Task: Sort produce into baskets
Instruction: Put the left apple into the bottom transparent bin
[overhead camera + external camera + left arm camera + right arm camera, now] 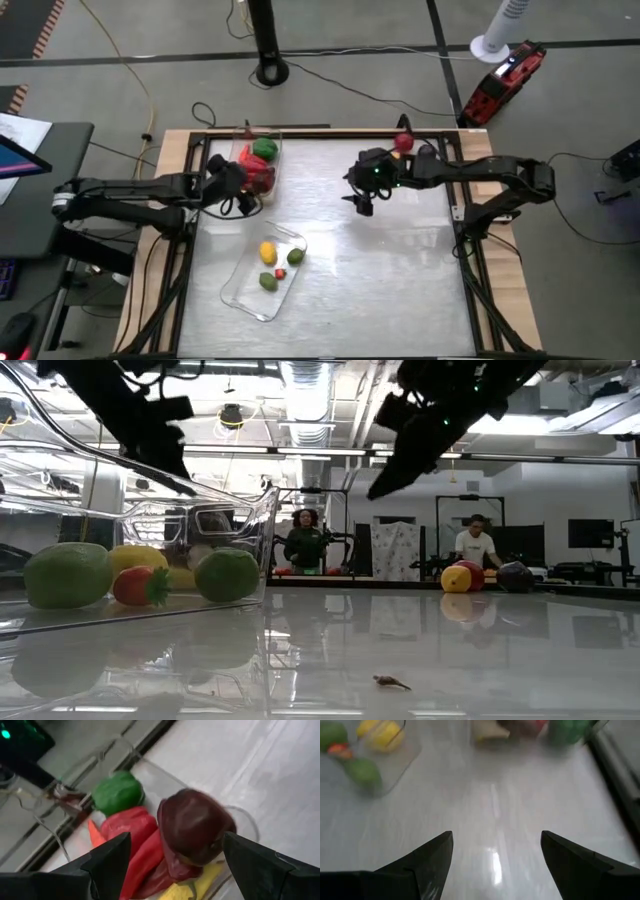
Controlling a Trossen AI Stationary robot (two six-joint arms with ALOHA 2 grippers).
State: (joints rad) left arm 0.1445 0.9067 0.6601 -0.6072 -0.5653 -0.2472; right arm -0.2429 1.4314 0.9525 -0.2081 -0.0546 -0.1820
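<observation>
The far clear basket holds a green pepper, red peppers, an orange piece and a yellow one. A dark red-purple piece lies on top of them. My left gripper hangs open just over this basket, slanting down, its fingertips on either side of that piece. The near basket holds a yellow fruit, two green ones and a small red one. My right gripper is open above bare table at mid-table, with nothing between its fingers. My left gripper: one fingertip stands right at the edge of the dark red-purple piece, and I cannot tell whether it touches. A gap shows between the other fingertip and the piece, which rests on the peppers in the basket.
Loose produce lies at the table's far right: a red fruit, and in the low view a yellow piece and a dark one. A small brown scrap lies on the table. People stand in the room behind.
</observation>
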